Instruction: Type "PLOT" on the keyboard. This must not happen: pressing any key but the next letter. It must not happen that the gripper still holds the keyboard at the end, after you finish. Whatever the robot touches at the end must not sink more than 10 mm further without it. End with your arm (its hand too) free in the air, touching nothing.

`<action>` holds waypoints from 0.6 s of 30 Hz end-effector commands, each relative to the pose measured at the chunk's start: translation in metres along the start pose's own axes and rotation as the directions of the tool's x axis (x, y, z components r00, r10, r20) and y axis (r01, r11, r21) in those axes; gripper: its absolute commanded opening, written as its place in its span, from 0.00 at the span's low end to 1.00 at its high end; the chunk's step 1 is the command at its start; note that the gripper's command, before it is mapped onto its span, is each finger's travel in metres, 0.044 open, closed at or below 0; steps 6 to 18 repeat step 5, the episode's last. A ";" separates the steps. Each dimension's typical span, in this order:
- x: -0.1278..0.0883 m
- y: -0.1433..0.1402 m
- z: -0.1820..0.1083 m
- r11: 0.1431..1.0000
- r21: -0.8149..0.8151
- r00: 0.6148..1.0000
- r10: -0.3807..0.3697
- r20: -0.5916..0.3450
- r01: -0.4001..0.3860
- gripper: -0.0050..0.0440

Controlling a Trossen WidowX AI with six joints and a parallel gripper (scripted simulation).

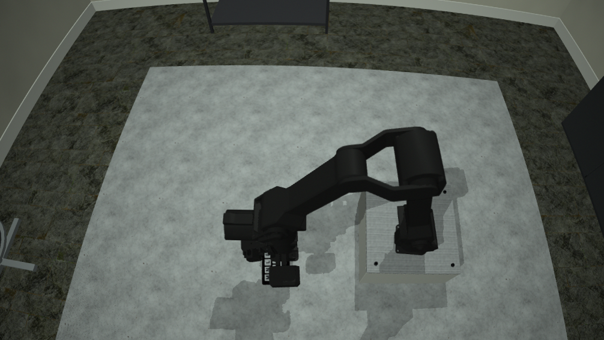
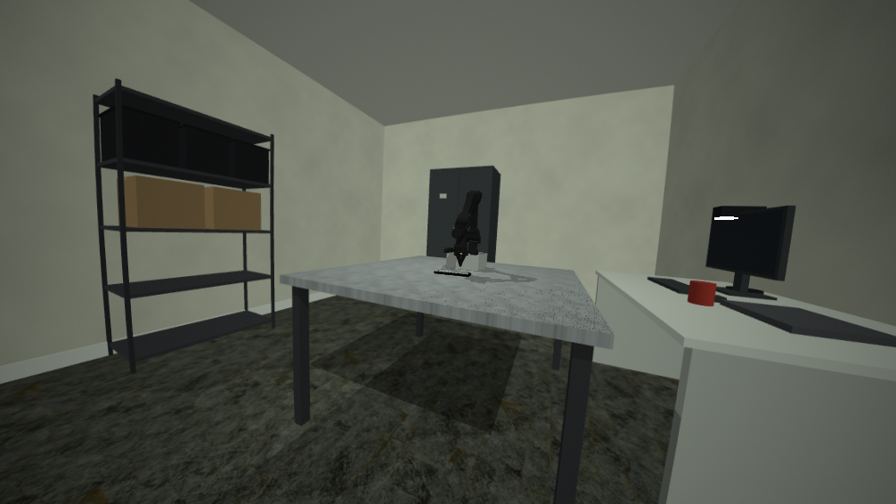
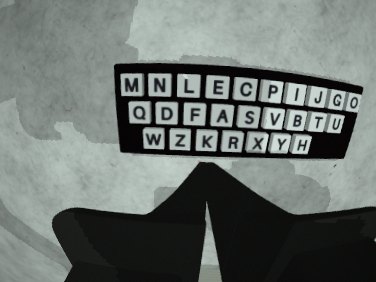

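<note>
The black keyboard [image 1: 263, 282] [image 2: 443, 272] [image 3: 327, 145] with white letter keys lies on the table. In the wrist view, the P key [image 3: 271, 91], L key [image 3: 188, 85] and O key [image 3: 353, 102] are in the top row, and the T key [image 3: 318, 121] is in the middle row. My gripper [image 2: 460, 264] [image 3: 205, 169] is shut and empty, pointing down. In the wrist view its tips appear just below the keyboard's near edge, under the K and R keys. They look raised above the keyboard; the exact height is unclear. The arm hides much of the keyboard in the top view.
The arm stands on a pale box [image 1: 439, 236] [image 2: 476, 260] on the grey table [image 1: 190, 127] [image 2: 376, 285]. A shelf rack [image 2: 188, 231], a cabinet [image 2: 444, 219] and a white desk [image 2: 663, 316] with a red mug [image 2: 701, 292] and a monitor [image 2: 745, 244] stand away from the table.
</note>
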State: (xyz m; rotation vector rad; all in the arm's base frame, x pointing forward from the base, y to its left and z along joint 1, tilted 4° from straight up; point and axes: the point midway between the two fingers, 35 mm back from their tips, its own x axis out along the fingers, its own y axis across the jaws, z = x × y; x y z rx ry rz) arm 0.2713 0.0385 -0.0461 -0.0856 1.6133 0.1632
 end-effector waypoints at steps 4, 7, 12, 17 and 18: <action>0.001 0.002 -0.004 1.000 0.000 1.000 0.003 -0.005 -0.003 0.10; 0.001 0.002 -0.004 1.000 0.000 1.000 0.003 -0.005 -0.003 0.10; 0.001 0.002 -0.004 1.000 0.000 1.000 0.003 -0.005 -0.003 0.10; 0.001 0.002 -0.004 1.000 0.000 1.000 0.003 -0.005 -0.003 0.10; 0.001 0.002 -0.004 1.000 0.000 1.000 0.003 -0.005 -0.003 0.10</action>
